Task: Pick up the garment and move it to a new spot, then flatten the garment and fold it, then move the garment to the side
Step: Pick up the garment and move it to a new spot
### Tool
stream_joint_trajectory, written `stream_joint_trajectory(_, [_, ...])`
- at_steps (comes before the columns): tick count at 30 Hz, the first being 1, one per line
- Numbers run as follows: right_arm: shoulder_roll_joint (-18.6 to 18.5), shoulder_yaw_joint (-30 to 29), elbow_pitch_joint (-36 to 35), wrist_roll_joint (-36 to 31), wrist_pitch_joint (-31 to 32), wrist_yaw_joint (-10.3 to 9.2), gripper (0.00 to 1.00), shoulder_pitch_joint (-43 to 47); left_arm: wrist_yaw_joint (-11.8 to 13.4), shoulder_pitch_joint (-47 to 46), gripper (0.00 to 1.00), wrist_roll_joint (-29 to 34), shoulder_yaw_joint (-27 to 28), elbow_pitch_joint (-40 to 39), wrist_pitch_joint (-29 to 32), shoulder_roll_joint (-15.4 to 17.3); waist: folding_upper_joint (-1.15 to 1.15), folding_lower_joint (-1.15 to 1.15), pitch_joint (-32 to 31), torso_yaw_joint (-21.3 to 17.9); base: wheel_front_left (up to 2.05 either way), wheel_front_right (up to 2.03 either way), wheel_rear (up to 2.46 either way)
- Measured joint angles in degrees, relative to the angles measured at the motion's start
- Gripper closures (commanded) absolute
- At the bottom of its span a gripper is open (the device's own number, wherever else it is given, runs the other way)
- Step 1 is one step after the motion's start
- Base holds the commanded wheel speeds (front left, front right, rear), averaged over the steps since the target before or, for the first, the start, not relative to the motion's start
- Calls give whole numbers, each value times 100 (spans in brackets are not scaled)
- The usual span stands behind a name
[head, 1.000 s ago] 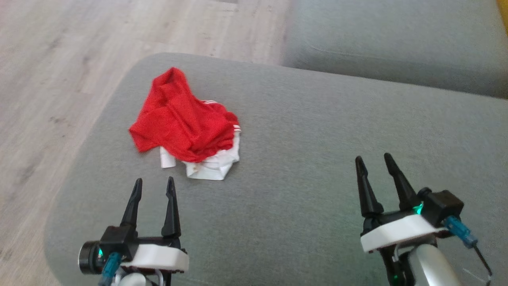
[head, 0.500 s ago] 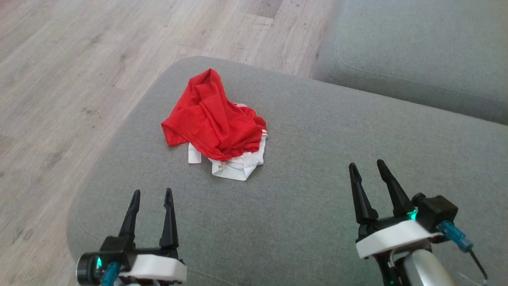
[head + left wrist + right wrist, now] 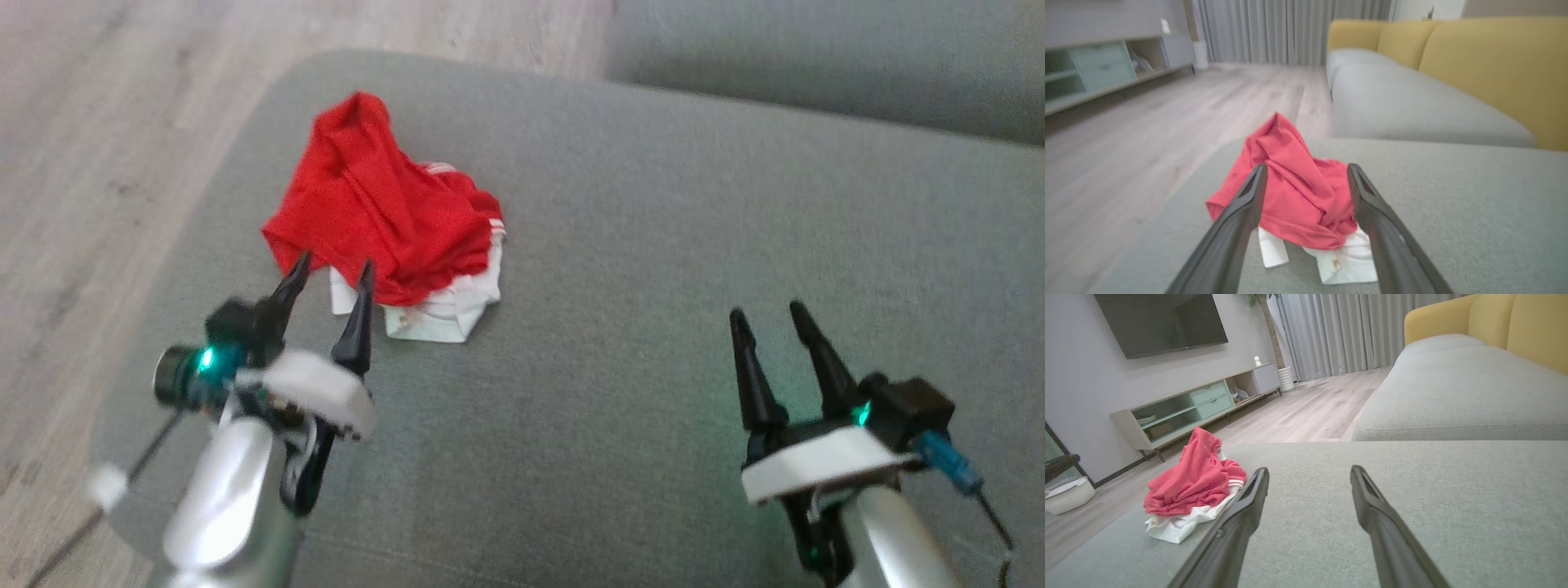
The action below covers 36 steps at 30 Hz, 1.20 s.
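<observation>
**Red garment bunched up on the sofa, left arm right at it, nothing grabbed**

So the garment (image 3: pixel 384 220) is a crumpled heap, red on top with a white part poking out underneath on the near side, plus a bit of white-striped trim on its right edge. It sits on the left part of the grey cushion (image 3: pixel 653 204), not far from the edge where the wood floor (image 3: pixel 98 122) starts. One red peak sticks up at the far end of the pile.

The left gripper (image 3: pixel 335 261) is right at the near edge of the heap, jaws spread wide and empty. From the head view the tips overlap the red cloth and the white bit, but honestly I can't tell if they touch it. In the left wrist view the pile sits framed between the two dark fingers.

The right gripper (image 3: pixel 767 310) hangs over bare cushion, well apart from the garment, jaws also wide with nothing in them.

Background stuff: a second grey sofa seat (image 3: pixel 816 65) behind, yellow backrests (image 3: pixel 1486 69), grey curtains (image 3: pixel 1339 330), a wall TV (image 3: pixel 1163 322) over a low cabinet (image 3: pixel 1180 412), and a white basket (image 3: pixel 1067 494) on the floor.
</observation>
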Motion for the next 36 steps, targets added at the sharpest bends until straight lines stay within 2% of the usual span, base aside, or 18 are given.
stream_joint_trajectory(3, [-2,-69,-23,-57,0,0,0,-240,-148,-545,0,-187,-57,482,577,10,0,1,282,-141,0,0,0])
stream_joint_trajectory(7, [-3,-137,-57,-59,0,0,0,-437,-257,-1126,0,-294,-163,1018,882,153,0,1,631,-346,0,0,0])
stream_joint_trajectory(12, [-3,-147,-60,-67,0,0,0,-485,-333,-1919,0,-425,-185,1892,1017,215,0,1,1062,-624,0,0,0])
stream_joint_trajectory(18, [-4,-151,-63,-67,0,0,0,-693,-341,-2357,0,-480,-193,2543,994,254,0,0,1332,-779,0,0,0])
stream_joint_trajectory(19, [-4,-151,-68,-67,0,0,0,-732,-342,-2431,81,-493,-196,2672,975,252,0,0,1379,-800,0,0,0])
stream_joint_trajectory(20, [-4,-151,-70,-67,0,0,0,-766,-343,-2496,100,-553,-197,2781,960,250,0,0,1422,-818,0,0,0])
stream_joint_trajectory(29, [-5,-140,-40,-54,0,0,0,-812,-391,-2810,100,-855,-313,2976,38,247,0,-1,1376,-932,0,0,0])
stream_joint_trajectory(36, [-5,-108,58,62,0,0,0,-770,-391,-2806,100,-1245,-311,2282,-614,229,0,-2,920,-1032,0,0,0])
